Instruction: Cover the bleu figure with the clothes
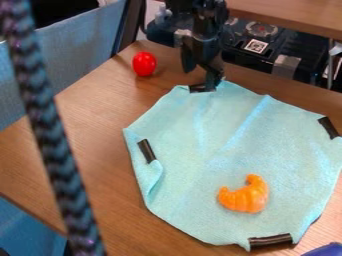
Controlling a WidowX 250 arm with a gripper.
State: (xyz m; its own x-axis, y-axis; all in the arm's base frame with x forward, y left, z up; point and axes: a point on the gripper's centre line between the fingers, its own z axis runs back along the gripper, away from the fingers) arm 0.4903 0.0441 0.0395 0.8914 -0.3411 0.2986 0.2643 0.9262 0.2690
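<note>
The black gripper [201,79] hangs at the top centre, over the far edge of the cloth, by a black tape strip there. Its two fingers stand apart, one lower and further right than the other. The light blue cloth [207,145] lies spread on the table, mostly flat, with a small fold at its left edge and black strips along its border. At the bottom right corner, a dark blue object [324,250] is partly cut off by the view's edge; I cannot tell whether it is the blue figure.
An orange croissant-shaped toy [245,196] rests on the cloth's near part. A red round object [143,64] stands on the wooden table [100,120] left of the gripper. Black equipment [267,45] lies behind the table's far edge. A braided cable [53,135] crosses the left foreground.
</note>
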